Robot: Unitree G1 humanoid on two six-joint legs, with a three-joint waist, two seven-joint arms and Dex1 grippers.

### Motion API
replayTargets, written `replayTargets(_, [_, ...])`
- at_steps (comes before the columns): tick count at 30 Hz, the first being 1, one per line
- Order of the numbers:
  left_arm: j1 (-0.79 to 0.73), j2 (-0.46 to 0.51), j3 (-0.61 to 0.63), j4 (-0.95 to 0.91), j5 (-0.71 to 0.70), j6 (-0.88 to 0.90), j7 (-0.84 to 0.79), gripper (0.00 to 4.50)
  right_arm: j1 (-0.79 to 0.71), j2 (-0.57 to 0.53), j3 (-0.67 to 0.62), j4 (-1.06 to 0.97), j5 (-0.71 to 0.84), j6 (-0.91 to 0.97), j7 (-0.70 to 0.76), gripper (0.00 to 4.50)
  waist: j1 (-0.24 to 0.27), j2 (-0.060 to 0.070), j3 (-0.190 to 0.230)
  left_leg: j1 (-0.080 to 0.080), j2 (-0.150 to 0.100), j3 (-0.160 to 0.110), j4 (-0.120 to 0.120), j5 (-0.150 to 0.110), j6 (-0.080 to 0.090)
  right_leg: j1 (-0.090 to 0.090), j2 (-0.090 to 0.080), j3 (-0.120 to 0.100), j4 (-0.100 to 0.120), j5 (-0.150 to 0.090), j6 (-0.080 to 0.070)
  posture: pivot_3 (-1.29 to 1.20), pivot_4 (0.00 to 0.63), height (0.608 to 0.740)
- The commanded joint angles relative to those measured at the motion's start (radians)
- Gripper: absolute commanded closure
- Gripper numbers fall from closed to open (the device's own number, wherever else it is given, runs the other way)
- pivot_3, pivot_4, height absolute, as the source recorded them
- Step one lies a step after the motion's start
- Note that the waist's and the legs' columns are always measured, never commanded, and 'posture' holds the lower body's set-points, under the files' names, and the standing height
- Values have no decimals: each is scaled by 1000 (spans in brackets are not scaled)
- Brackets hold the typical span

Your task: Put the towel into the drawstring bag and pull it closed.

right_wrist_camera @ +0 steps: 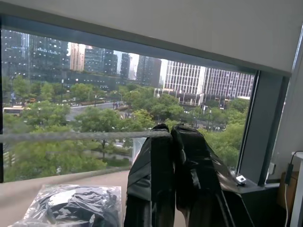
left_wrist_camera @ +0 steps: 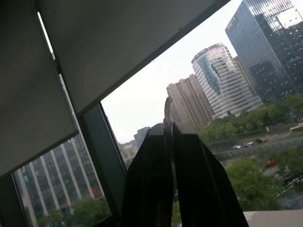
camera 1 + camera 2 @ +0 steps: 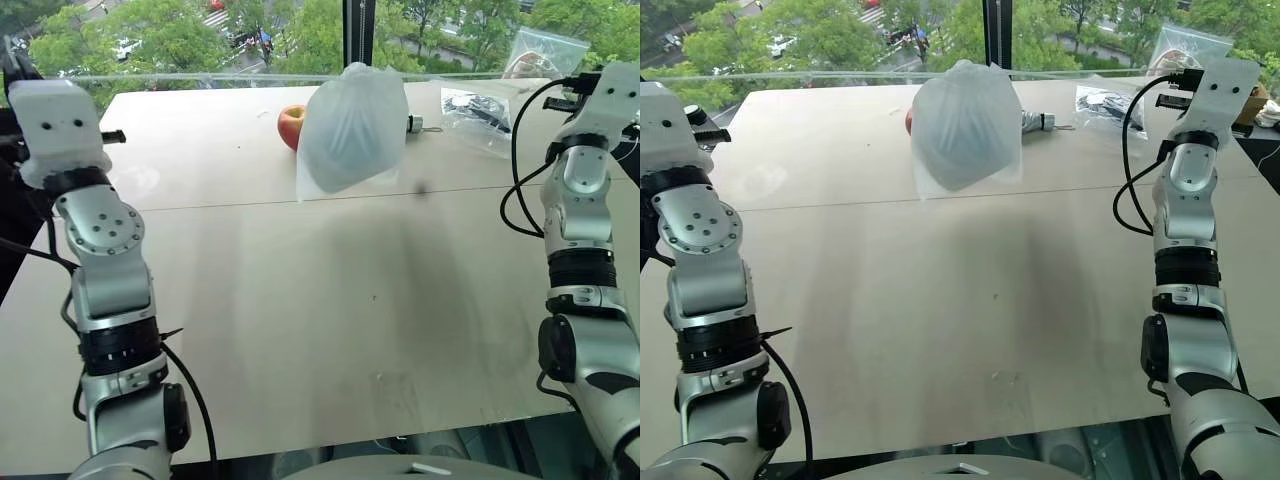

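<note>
We see the bag (image 3: 352,128) hanging above the desk (image 3: 300,300) between both jaws, each clamped on its cord (image 1: 71,136).

Pale table (image 3: 300,330) against big window (image 1: 94,94); trees, towers outside, daylight

No text, label, brand, number or sign can be read on anything here; the drawstring bag (image 3: 352,130) is plain white with no print, the clear plastic zip bags (image 3: 478,108) show dark and pale contents without legible marking, and the tower fronts seen through the window carry no readable lettering
</note>
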Motion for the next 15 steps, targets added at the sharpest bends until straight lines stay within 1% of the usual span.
replayTargets(1, [72,4,54,-72,-31,37,-60,4463,170,-81,-59,-135,47,25,144,4500,6,0,-1,0,0,0,-1,0,0,0,0,-1,-1,0,0,0,150,740])
replayTargets(3, [155,-53,64,-137,-93,66,-102,4463,274,-90,-54,-224,111,54,266,4500,8,1,-2,0,0,0,-1,0,0,1,-1,-1,-2,0,0,0,150,740])
replayTargets(6, [331,-155,55,-238,-197,114,-190,4463,467,-133,-21,-354,229,125,533,4500,3,1,-2,-1,0,1,-1,-1,1,2,-2,1,-2,0,0,0,150,740])
replayTargets(9, [454,-202,12,-286,-283,158,-301,4463,593,-165,-19,-435,318,229,680,4500,0,1,-1,1,1,1,0,-4,6,2,-2,2,-4,0,0,0,150,740])
replayTargets(12, [523,-211,-61,-286,-376,196,-441,4463,612,-169,-9,-475,358,295,742,4500,1,1,-1,5,1,1,2,-4,6,4,1,2,0,0,0,0,150,740])
replayTargets(13, [533,-209,-89,-283,-402,209,-485,4463,595,-159,-5,-487,371,316,748,4500,1,1,-1,8,1,1,2,-3,6,7,2,2,0,0,-1,0,150,740])
replayTargets(15, [545,-201,-139,-275,-446,237,-565,4463,564,-147,9,-508,404,368,780,4500,-1,0,0,19,1,1,2,-3,6,17,3,3,0,-2,-6,0,150,740])
